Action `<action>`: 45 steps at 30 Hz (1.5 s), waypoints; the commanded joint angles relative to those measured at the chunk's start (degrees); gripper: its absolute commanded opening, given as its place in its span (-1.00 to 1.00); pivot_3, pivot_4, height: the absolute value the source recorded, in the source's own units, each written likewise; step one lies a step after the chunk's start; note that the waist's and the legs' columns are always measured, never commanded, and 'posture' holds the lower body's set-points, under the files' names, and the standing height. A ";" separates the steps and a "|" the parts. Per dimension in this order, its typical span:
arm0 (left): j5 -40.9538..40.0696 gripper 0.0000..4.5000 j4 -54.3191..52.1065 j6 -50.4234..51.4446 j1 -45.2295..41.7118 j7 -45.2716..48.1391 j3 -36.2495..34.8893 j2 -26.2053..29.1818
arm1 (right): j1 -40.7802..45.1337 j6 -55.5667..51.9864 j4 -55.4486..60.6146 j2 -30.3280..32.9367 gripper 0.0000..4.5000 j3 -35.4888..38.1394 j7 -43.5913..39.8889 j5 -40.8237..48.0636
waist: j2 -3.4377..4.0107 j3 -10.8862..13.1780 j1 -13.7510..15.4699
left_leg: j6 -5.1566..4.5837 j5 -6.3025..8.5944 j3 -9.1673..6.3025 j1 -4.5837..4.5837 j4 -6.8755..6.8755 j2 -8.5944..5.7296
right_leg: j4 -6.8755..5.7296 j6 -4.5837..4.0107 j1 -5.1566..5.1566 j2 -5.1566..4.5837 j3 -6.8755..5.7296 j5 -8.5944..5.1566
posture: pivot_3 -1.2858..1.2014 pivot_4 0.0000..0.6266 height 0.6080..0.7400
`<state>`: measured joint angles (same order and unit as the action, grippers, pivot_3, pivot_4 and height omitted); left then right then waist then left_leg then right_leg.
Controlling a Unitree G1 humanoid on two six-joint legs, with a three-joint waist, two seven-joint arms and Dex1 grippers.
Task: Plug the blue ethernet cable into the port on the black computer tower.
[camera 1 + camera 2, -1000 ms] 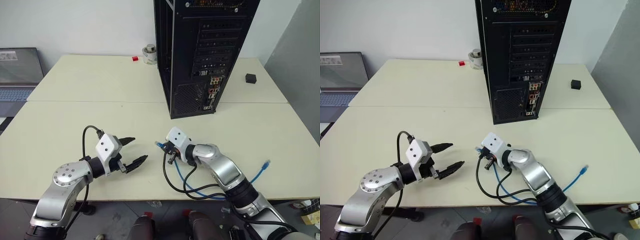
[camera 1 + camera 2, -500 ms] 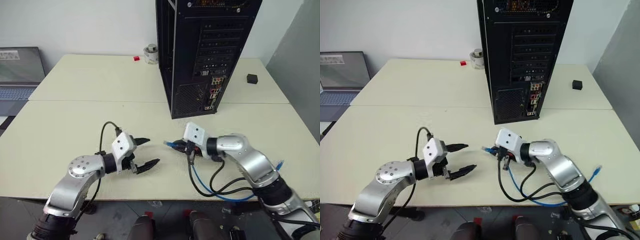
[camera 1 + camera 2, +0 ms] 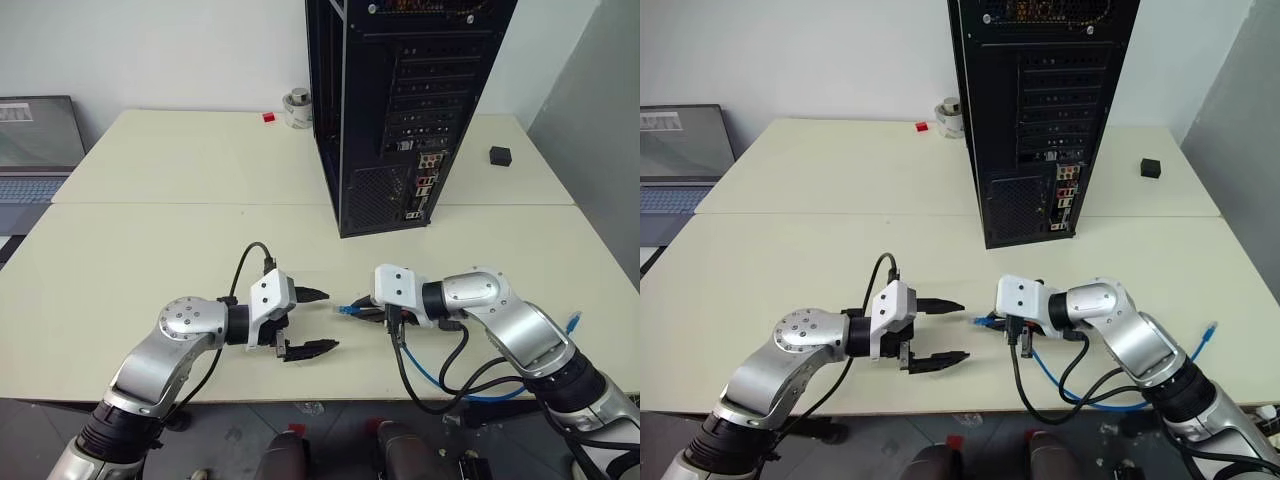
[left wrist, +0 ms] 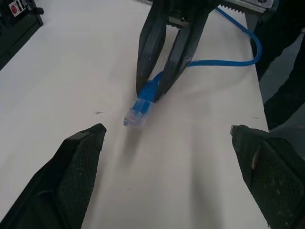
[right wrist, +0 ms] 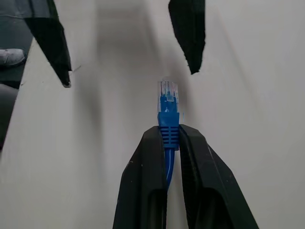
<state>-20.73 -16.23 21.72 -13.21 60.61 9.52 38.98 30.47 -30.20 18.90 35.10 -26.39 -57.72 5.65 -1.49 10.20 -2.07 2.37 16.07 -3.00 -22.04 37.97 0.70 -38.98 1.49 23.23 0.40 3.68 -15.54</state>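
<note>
Since a second ago, both arms are drawing together over the front of the table (image 3: 120,250), so that the plug end of the blue ethernet cable (image 5: 167,109) is now lying just short of the spread fingers of the left gripper (image 3: 313,320). That cable is being pinched just behind its clear plug by the right gripper (image 5: 167,136), whose two black fingers are clamping the blue boot while the plug is jutting out free past the tips. Behind the grip the cord is trailing back in a loose loop off the table edge, its far plug (image 3: 573,322) resting near the right side.

By my judgement the cord is light and floppy, so it is going to sag and twist wherever it is not held; only the short boot and plug are stiff. The plug looks small, smooth and rather delicate, with a latch that could snap, so the hold belongs on the boot, close behind the plug.

Well beyond both hands, the black computer tower (image 3: 400,100) is standing upright, the port (image 3: 421,186) sitting low in its coloured connector cluster.
</note>
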 commanded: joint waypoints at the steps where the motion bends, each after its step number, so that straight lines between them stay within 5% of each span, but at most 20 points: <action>1: 1.03 1.00 0.19 -1.87 -1.15 0.47 0.93 -0.70 | 1.42 2.32 2.39 0.38 -0.94 -0.39 -1.55 -0.75 | 0.00 0.00 0.03 | 0.00 0.00 0.00 0.00 0.00 0.00 | 0.00 0.00 0.00 0.00 0.00 0.00 | 0.03 -0.52 1.00; 7: 3.19 1.00 1.84 -5.37 -1.94 1.00 2.02 -1.30 | 1.56 2.68 2.95 0.04 -0.94 -0.64 -2.13 -0.81 | 0.00 0.00 0.17 | 0.00 0.00 0.01 0.00 0.00 -0.01 | 0.00 0.00 0.00 -0.01 0.01 0.00 | 0.03 -0.52 1.00; 11: 3.17 0.77 2.11 -5.83 -1.90 0.95 1.83 -2.26 | 1.54 2.74 3.20 -0.01 -0.94 -0.75 -2.20 -0.96 | 0.00 0.00 0.18 | 0.00 0.00 -0.01 0.00 0.00 0.00 | 0.00 0.00 0.00 -0.01 0.00 0.00 | 0.03 -0.52 1.00; 29: 4.61 -0.86 3.68 -7.45 -1.95 1.11 1.96 -4.08 | 2.57 2.49 3.61 -0.25 -0.95 -0.97 -2.78 -0.97 | 0.00 0.00 0.18 | 0.00 0.00 -0.01 -0.01 0.01 0.00 | 0.00 -0.01 0.00 -0.01 0.00 0.00 | 0.03 -0.52 1.00; 37: 5.19 -0.86 4.18 -8.02 -1.69 1.32 1.74 -4.09 | 2.75 3.50 3.53 -0.25 -0.95 -1.04 -3.81 -1.02 | 0.00 0.00 0.18 | 0.00 0.00 -0.01 -0.01 0.01 0.00 | 0.00 -0.01 0.00 -0.01 0.00 0.00 | 0.03 -0.52 1.00; 45: 8.14 -0.86 2.29 -15.47 1.65 -0.40 1.35 -4.23 | 3.28 3.85 3.31 2.88 0.02 3.39 -8.12 2.86 | 0.00 0.00 0.17 | 0.00 0.00 -0.01 -0.01 0.01 0.00 | 0.00 -0.01 0.00 -0.02 0.00 0.00 | 0.03 -0.52 1.00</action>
<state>-14.26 -11.81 10.68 -12.49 61.40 11.10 34.84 32.10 -26.62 20.02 36.43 -26.98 -64.10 6.07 -1.50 10.21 -1.90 2.37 16.07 -3.00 -22.04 37.98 0.70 -38.98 1.48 23.23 0.36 3.70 -15.54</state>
